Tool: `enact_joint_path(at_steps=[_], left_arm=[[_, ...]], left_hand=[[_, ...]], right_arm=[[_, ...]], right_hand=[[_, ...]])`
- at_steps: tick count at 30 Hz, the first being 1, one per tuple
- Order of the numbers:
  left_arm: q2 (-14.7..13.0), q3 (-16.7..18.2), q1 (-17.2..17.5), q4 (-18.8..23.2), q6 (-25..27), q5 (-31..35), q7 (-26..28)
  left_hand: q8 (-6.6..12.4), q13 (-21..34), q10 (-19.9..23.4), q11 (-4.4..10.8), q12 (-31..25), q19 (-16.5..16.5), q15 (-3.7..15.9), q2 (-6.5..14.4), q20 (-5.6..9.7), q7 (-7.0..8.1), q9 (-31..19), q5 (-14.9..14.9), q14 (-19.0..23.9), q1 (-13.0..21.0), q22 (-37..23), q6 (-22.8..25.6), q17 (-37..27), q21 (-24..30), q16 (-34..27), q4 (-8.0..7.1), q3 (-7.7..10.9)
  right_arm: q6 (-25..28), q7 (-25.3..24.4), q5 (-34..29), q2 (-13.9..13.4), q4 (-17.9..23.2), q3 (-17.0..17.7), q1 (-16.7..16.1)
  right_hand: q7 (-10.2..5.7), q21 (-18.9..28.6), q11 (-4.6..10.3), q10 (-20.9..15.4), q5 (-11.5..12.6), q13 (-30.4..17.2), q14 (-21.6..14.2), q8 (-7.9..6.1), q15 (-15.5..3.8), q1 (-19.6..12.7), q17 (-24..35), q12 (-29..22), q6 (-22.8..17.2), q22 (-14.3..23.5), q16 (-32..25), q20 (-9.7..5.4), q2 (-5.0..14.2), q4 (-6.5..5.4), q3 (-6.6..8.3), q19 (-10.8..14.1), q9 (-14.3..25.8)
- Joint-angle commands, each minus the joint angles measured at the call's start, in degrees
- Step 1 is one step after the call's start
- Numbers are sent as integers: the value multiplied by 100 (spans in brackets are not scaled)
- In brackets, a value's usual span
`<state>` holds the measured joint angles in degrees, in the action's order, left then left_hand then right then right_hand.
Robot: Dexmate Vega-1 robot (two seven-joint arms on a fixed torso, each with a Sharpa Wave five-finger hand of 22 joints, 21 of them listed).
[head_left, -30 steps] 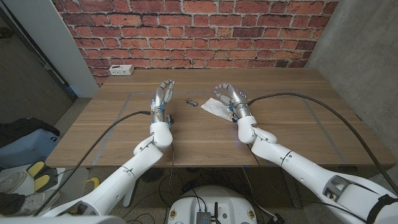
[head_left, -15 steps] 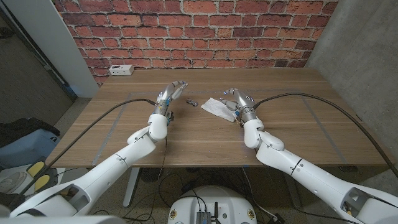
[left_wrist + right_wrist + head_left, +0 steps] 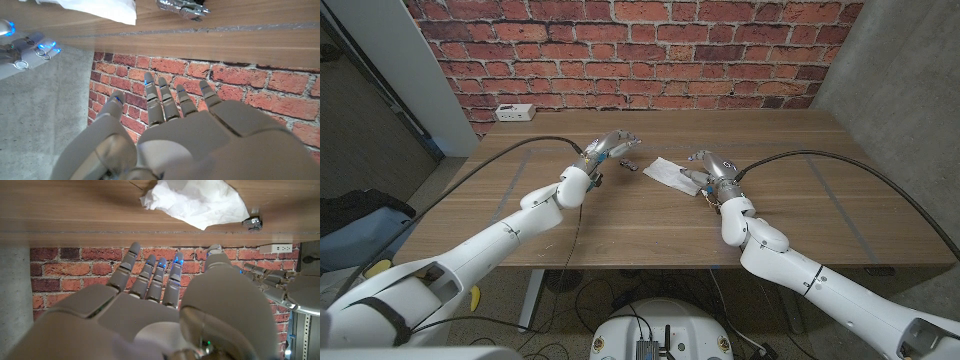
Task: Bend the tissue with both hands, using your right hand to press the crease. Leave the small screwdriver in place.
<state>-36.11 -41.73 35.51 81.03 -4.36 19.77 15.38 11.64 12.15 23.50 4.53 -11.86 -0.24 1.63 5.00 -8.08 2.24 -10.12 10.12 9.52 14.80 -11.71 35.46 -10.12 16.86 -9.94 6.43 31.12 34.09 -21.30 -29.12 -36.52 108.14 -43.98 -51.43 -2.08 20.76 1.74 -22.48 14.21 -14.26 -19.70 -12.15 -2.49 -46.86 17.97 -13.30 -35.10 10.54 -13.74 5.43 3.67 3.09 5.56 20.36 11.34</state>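
While the tissue (image 3: pixel 666 172) lies crumpled on the counter (image 3: pixel 790 200) toward its far edge, the small screwdriver (image 3: pixel 629 164) sits just beside it. Left hand (image 3: pixel 610 147) and right hand (image 3: pixel 709 166) flank them, fingers (image 3: pixel 150 277) spread wide, holding nothing.

The head camera looks down over the worktop (image 3: pixel 650 215) toward the far brick wall (image 3: pixel 620 50); both wrist cameras, inverted, share the tissue (image 3: pixel 192 202).
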Motion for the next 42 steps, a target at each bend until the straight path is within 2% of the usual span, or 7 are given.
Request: enact_joint_path(at_steps=[1,9,15,18,28,34,42], left_arm=[[-136,-311,-401,18,5,398,-851],[-129,-442,-578,26,9,493,-1332],[-104,-558,-722,38,50,587,-1703],[-103,-616,-767,119,201,687,-1889],[1,-828,-973,187,604,730,-2663],[22,-899,-1022,208,706,765,-2823],[79,-1003,-1122,143,819,798,-3035]], left_hand=[[41,-29,180,21,-64,-42,18,3,26,-52,-15,4,-34,77,-5,203,3,-37,-44,92,49],[3,-57,187,41,-49,-119,62,4,88,-43,-10,7,-83,81,-1,223,8,-77,-37,123,75],[-22,-72,170,32,-34,-222,58,26,118,-52,-7,11,-149,62,0,225,8,-122,-25,116,92],[-51,-79,153,28,-23,-291,33,29,125,-66,-7,8,-210,19,-2,185,2,-152,-16,93,87],[-112,-94,127,-16,-7,-469,-35,16,131,-101,-8,-3,-308,-211,-12,67,-21,-222,-36,-36,19],[-149,-99,52,4,26,-512,-57,71,133,-114,-9,0,-376,-325,-22,-55,-29,-234,-35,-125,12],[-209,-108,-169,-14,86,-608,-133,92,125,-15,-11,4,-540,-498,-34,-415,-24,-263,-22,-232,-5]], right_arm=[[780,546,-437,-269,568,-309,-33],[1140,823,-752,-309,724,-542,3],[1341,984,-922,-291,731,-669,35],[1404,1019,-1025,-288,721,-734,49],[1599,1187,-1382,-239,598,-957,142],[1625,1303,-1572,-211,429,-1086,226],[1652,1396,-1836,-123,147,-1217,350]], right_hand=[[-31,-31,63,38,50,-24,70,-49,-354,-90,12,23,-106,25,50,-1,-98,94,33,-54,16],[-77,-53,86,88,100,-18,128,-66,-357,-173,10,53,-160,23,71,1,-148,173,53,-68,19],[-167,-71,180,55,185,-9,137,-103,-388,-361,10,54,-285,21,68,-13,-169,311,125,-51,20],[-156,-77,224,28,220,-3,116,-146,-415,-429,14,50,-419,20,56,-20,-161,357,160,-37,19],[-182,-74,327,-32,297,7,74,-141,-474,-607,17,40,-476,17,35,-55,-140,464,246,32,13],[-240,-79,325,-50,345,13,59,-67,-509,-716,20,43,-337,16,28,-78,-132,523,299,59,8],[-327,-79,347,-70,392,20,-23,17,-577,-772,29,44,-166,14,-7,-101,-133,545,335,113,2]])
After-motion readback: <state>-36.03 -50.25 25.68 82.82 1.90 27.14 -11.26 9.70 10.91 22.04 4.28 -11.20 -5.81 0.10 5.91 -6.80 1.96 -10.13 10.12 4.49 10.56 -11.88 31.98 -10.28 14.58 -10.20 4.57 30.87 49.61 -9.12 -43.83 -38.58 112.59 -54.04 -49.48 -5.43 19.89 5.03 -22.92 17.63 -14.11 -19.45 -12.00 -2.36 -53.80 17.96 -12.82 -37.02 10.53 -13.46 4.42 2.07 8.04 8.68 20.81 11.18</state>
